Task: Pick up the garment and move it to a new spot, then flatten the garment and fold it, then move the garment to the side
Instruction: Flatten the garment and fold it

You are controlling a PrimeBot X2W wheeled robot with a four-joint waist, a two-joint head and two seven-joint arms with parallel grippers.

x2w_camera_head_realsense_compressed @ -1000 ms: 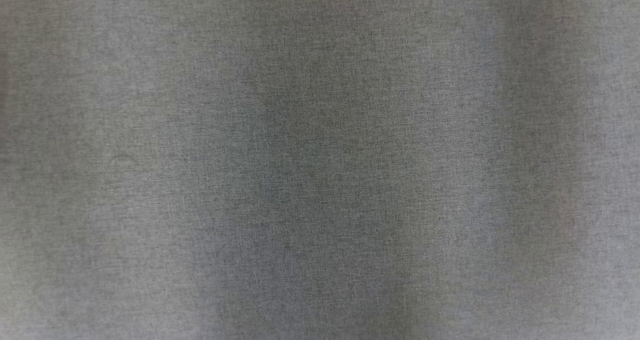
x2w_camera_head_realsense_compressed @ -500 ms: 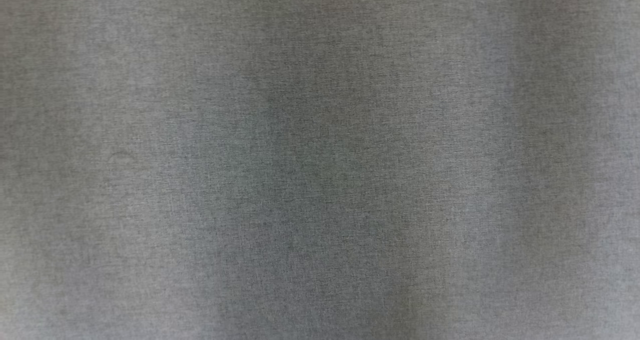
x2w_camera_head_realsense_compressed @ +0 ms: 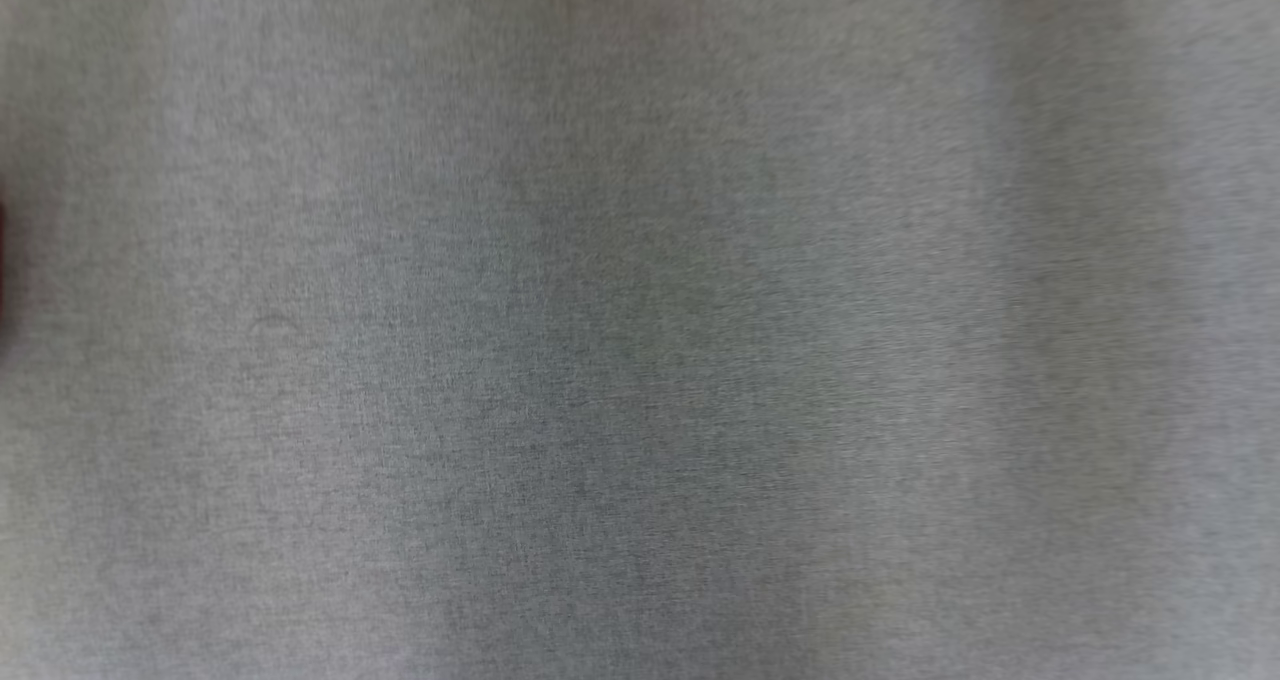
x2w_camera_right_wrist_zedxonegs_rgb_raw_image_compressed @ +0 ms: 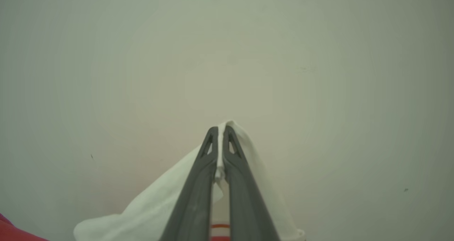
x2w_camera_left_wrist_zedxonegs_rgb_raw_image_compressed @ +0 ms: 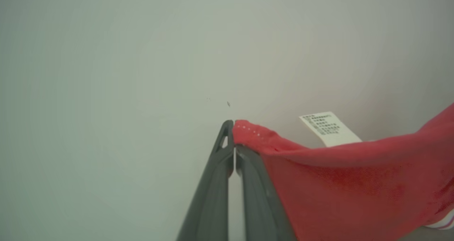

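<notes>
Red cloth of the garment (x2w_camera_left_wrist_zedxonegs_rgb_raw_image_compressed: pixel 354 184) was pinched at its very hem in the closed left gripper (x2w_camera_left_wrist_zedxonegs_rgb_raw_image_compressed: pixel 234 122), sagging away to the right of its fingers. The right gripper (x2w_camera_right_wrist_zedxonegs_rgb_raw_image_compressed: pixel 220 129) was clamped on a white strip (x2w_camera_right_wrist_zedxonegs_rgb_raw_image_compressed: pixel 156 209) of it. Such thin bites could slip loose if the arms pulled apart hard.

**Flat grey surface of finely woven cloth (x2w_camera_head_realsense_compressed: pixel 640 320) beneath us**

We look down on it from the head view, slightly blurred, and see soft darker bands running up the weave. A thin curved mark (x2w_camera_head_realsense_compressed: pixel 272 323), perhaps a stray thread, lies on it toward the left.
</notes>
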